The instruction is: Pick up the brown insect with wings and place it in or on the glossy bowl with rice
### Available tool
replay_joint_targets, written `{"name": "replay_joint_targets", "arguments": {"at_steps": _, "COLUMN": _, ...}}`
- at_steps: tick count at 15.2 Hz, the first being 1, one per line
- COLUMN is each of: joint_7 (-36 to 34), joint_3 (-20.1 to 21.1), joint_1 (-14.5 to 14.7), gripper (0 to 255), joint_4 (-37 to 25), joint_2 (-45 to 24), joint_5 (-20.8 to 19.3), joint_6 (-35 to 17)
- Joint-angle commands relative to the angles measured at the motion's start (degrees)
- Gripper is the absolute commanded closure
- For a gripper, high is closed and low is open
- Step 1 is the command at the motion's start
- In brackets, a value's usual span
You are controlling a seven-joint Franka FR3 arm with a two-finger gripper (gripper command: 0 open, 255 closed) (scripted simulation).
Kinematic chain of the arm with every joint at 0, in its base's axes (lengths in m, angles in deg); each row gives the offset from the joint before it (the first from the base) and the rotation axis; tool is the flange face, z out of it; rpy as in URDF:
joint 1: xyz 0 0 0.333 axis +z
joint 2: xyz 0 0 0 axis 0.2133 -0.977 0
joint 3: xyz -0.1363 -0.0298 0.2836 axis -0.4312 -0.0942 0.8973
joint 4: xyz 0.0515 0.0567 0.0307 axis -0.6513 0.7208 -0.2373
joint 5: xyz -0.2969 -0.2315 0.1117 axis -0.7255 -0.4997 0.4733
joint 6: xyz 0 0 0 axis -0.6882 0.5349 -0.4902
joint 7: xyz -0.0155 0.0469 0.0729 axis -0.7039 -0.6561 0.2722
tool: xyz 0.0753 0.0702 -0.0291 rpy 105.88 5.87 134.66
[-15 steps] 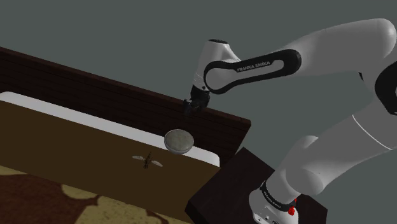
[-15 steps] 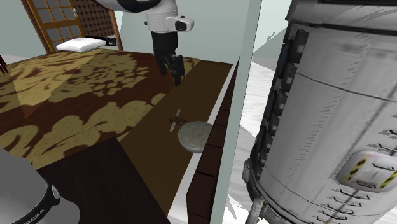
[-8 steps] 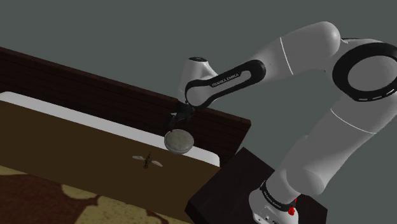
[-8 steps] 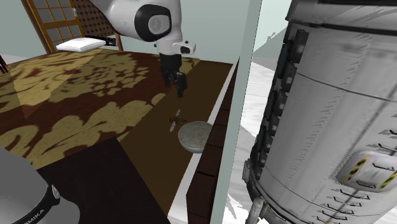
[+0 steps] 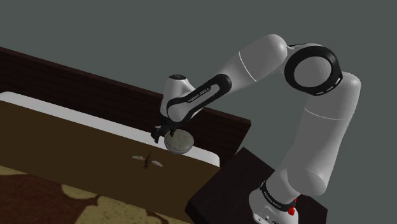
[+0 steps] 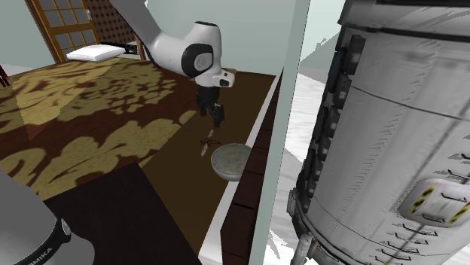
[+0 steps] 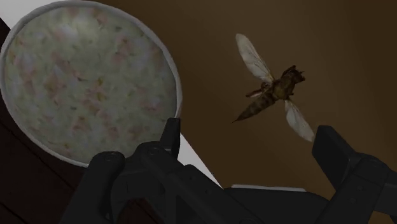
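A brown insect with pale wings [image 5: 147,161] lies flat on the brown tabletop [image 5: 76,137], and it also shows as the insect [image 6: 209,142] and the insect [image 7: 270,95]. Close beside it stands the bowl of rice [image 5: 180,142], round and pale, near the table's white edge; it appears again as the bowl [image 6: 230,160] and the bowl [image 7: 89,83]. My gripper [image 5: 158,132] hangs open just above the surface, between insect and bowl. In the wrist view the gripper [image 7: 249,137] looks down with the insect ahead between the spread fingers, untouched.
A dark slatted wall [image 5: 95,92] runs behind the table's white border [image 5: 95,118]. A patterned brown and tan cover lies on the same surface as the insect. My dark stand [image 5: 235,184] sits by the table's end. A large grey cylinder [image 6: 392,128] and a pale post [image 6: 282,113] rise near the second exterior camera.
The arm has folded down and swung toward the shoulder view's left. The gripper dropped from above the slatted wall to just above the table beside the bowl.
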Motion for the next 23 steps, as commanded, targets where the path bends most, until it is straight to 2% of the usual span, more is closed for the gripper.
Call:
{"name": "replay_joint_targets", "arguments": {"at_steps": 1, "joint_7": -1.1, "joint_3": 0.0, "joint_1": 0.9, "gripper": 0, "joint_4": -2.6, "joint_2": -4.3, "joint_5": -0.6, "joint_6": -1.4}}
{"name": "replay_joint_targets", "arguments": {"at_steps": 9, "joint_7": -3.8, "joint_3": -0.8, "joint_1": 4.8, "gripper": 0, "joint_4": -16.4, "joint_2": -21.9, "joint_5": -2.3, "joint_6": -3.8}}
{"name": "replay_joint_targets", "arguments": {"at_steps": 17, "joint_7": -4.2, "joint_3": -1.5, "joint_1": 5.9, "gripper": 0, "joint_4": -19.1, "joint_2": -27.9, "joint_5": -2.8, "joint_6": -7.1}}
{"name": "replay_joint_targets", "arguments": {"at_steps": 23, "joint_7": -4.2, "joint_3": -1.5, "joint_1": 5.9, "gripper": 0, "joint_4": -19.1, "joint_2": -27.9, "joint_5": -2.8, "joint_6": -7.1}}
